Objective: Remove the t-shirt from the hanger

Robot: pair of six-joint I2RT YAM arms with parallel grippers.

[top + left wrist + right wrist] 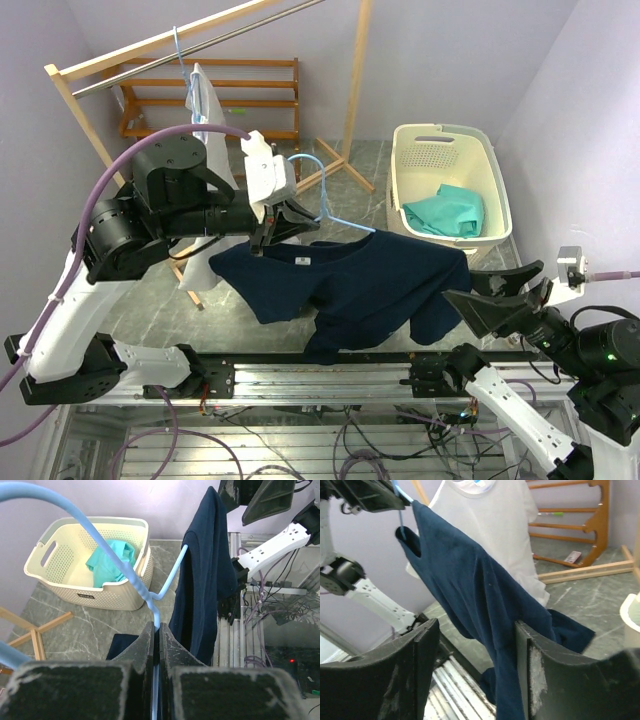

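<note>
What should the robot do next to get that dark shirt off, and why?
Probably close the open right hand on the navy blue t-shirt: its fabric hangs between the fingers, while the left hand clamps the light blue plastic hanger.

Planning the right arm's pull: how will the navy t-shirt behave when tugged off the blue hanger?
Likely floppy: the navy t-shirt sags in folds below the hanger and will probably stretch and trail rather than slide as one piece. Probably light, since the thin hanger held in the left gripper carries it. Its collar may snag the hanger.
</note>
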